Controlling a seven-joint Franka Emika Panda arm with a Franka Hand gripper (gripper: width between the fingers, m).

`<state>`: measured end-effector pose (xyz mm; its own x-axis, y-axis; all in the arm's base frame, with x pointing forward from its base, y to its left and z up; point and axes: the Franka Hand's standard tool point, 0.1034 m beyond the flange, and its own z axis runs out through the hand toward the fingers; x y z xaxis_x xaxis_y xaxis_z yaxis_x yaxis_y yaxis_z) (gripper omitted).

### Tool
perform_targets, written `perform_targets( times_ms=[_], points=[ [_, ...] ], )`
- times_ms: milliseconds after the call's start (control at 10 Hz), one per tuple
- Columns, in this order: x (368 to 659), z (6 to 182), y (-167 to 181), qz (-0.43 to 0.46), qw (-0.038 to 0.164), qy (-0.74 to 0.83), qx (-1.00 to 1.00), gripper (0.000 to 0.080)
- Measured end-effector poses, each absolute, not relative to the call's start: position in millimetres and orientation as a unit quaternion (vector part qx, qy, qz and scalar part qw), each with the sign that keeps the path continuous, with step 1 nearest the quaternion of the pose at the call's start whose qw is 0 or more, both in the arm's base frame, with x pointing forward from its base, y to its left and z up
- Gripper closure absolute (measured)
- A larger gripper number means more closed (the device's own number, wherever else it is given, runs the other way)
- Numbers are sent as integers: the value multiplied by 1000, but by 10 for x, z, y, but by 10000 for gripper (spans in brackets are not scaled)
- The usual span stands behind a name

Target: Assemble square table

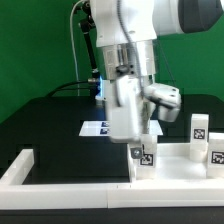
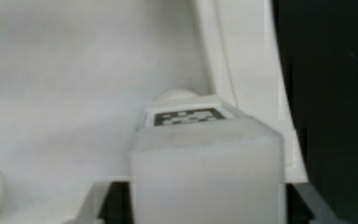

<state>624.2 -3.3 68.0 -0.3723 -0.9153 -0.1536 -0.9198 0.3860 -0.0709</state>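
My gripper is shut on a short white leg that stands upright with its black-and-white tag facing the camera. In the wrist view the leg fills the gap between my gripper, and a dark finger presses each side of it. Its tagged end lies close to the raised rim of the square top, whose white floor spreads beside it. In the exterior view the top lies low on that view's right.
Two more tagged legs stand at the exterior view's right. A long white border rail runs along the front and turns back at the left. The marker board lies on the black table behind the arm.
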Motion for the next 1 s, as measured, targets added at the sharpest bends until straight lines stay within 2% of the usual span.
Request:
perform_targets(
  times_ms=[100, 200, 400, 500, 600, 700, 1000],
  points=[
    [6205, 675, -23, 4, 110, 875, -472, 504],
    [6187, 672, -8, -5, 120, 885, -449, 504],
    [6180, 671, 1, -6, 115, 874, -472, 482],
    [6178, 676, 84, -4, 98, 843, -529, 270],
    [6201, 704, 140, -14, 82, 783, -616, 270],
    [6217, 720, 186, -21, 73, 732, -678, 187],
    [6209, 707, 147, -29, 67, 656, -751, 151]
  ],
)
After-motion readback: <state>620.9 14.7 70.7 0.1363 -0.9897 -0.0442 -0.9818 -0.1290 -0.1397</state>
